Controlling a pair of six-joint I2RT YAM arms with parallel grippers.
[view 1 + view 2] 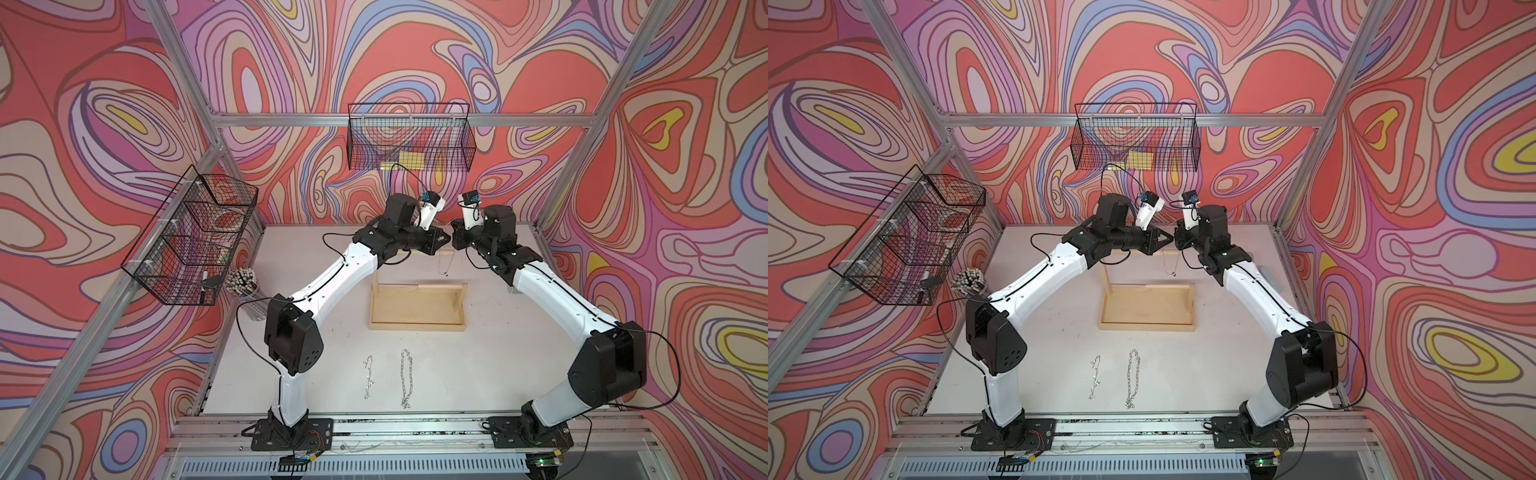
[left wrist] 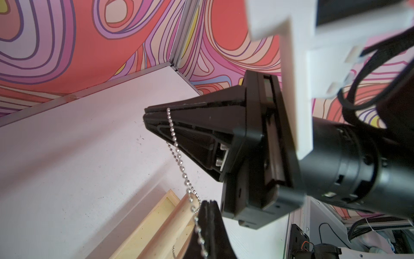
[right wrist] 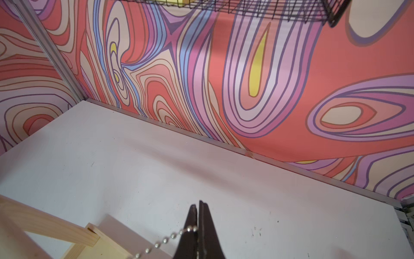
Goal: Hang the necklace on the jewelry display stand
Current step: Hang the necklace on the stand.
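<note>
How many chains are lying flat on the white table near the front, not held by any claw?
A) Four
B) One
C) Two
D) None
C: in a top view, a thin chain and a chunkier link chain lie side by side on the table, while the beaded necklace is pinched by the left claw and the right claw above the jewelry display stand.

I am in a robot lab, inside a test booth. Silver metal bars (image 1: 332, 120) make a frame around me. The walls (image 1: 415, 54) wear bright swirly paper. My arms are bolted to a rail (image 1: 415, 430) beside a white worktop (image 1: 498, 365).
</note>
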